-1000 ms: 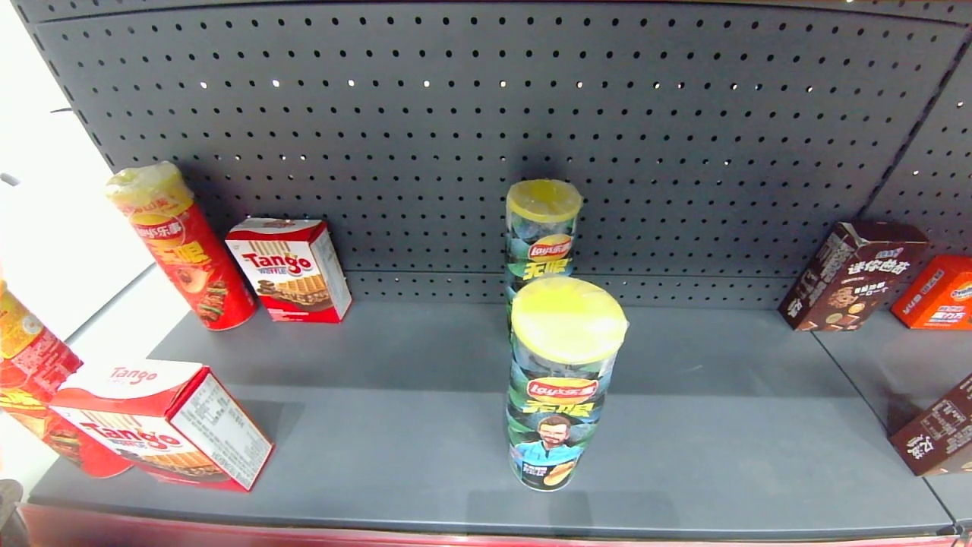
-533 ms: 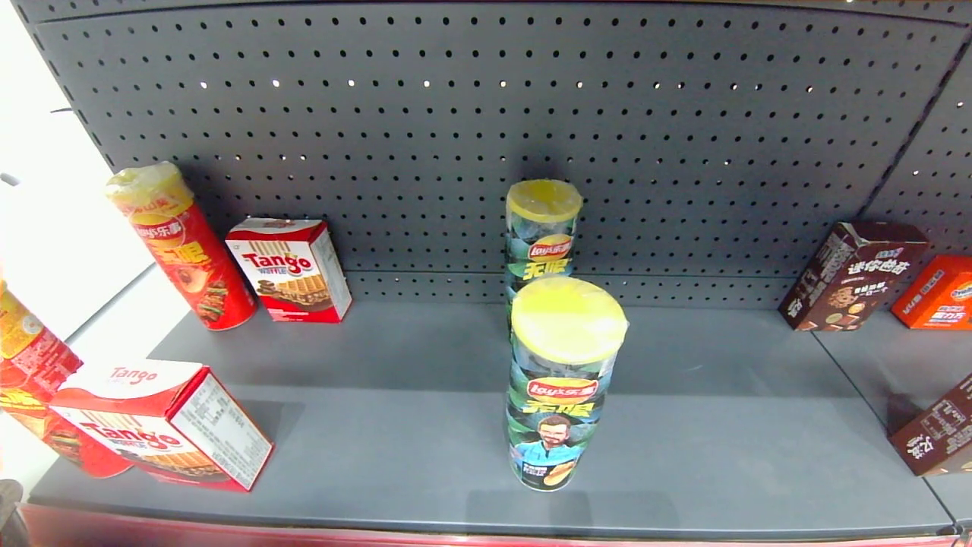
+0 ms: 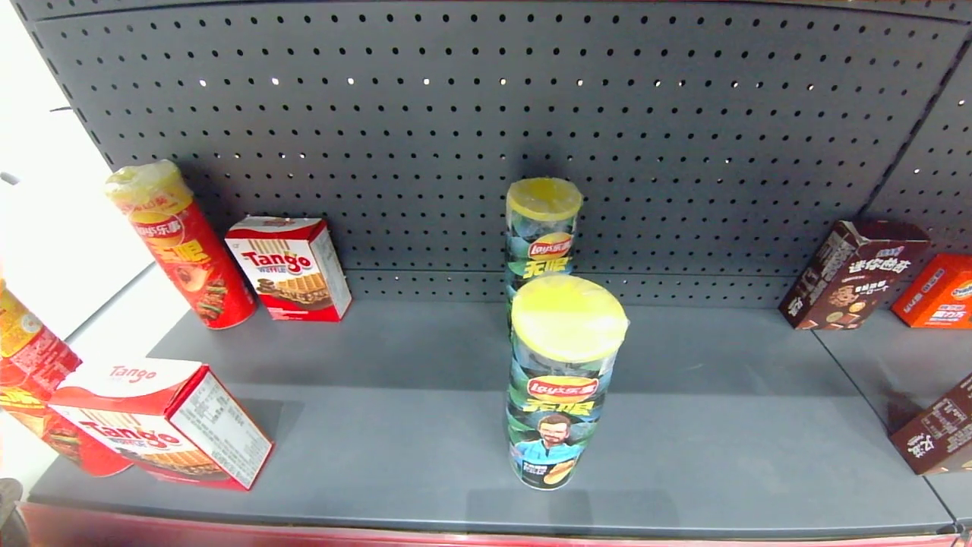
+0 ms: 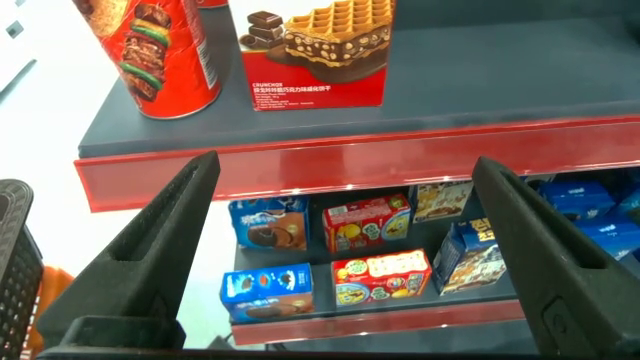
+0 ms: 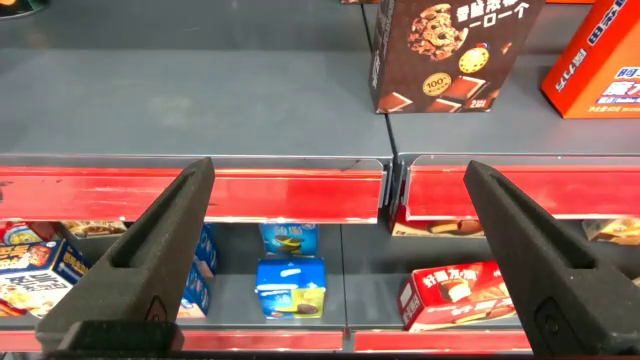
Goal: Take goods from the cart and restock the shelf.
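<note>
A grey perforated back panel (image 3: 486, 114) is noted; a white wall (image 3: 45, 251) is seen to its left

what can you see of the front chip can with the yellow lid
The front chip can is a tall cylinder standing upright on the grey shelf, near its front edge, about midway along. Its wrap looks glossy, green and blue, with a red and yellow logo and a printed figure low down. A yellow lid closes the top. A matching can stands directly behind; whether they touch is unclear.
</note>
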Robot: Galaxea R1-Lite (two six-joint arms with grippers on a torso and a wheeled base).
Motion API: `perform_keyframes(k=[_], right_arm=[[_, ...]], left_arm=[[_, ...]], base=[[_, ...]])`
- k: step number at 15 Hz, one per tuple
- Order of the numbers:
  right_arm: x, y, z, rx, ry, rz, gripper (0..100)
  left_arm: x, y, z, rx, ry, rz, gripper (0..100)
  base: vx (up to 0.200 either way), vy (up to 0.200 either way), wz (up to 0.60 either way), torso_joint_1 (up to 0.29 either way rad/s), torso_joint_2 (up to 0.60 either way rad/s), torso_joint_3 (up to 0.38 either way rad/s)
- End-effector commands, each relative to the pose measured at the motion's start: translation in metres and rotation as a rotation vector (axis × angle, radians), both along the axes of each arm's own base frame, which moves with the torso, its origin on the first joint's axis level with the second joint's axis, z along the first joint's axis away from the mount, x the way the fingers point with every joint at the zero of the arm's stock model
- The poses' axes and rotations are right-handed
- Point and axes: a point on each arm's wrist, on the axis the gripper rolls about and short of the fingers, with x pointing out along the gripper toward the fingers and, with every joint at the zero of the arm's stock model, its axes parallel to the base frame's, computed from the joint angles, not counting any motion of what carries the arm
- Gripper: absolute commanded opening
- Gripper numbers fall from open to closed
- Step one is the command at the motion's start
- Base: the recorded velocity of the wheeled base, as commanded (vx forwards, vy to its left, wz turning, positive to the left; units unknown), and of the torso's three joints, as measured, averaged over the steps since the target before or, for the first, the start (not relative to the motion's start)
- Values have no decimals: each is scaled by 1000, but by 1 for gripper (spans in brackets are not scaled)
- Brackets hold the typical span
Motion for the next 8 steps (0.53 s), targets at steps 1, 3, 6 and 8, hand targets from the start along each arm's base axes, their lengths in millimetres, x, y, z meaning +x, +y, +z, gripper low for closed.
perform_keyframes(k=[1,3,6,8], right_arm=[[0,0,0,0,1,-1,100],[0,0,0,0,1,-1,100],[0,0,0,0,1,-1,100],[0,0,0,0,1,-1,100]], left_arm=[[0,0,0,0,1,0,100],[0,0,0,2,1,0,100],[0,0,0,-1,2,0,100],[0,0,0,0,0,-2,100]], base=[[0,0,0,0,0,0],[0,0,0,0,0,0],[0,0,0,0,0,0],[0,0,0,0,0,0]])
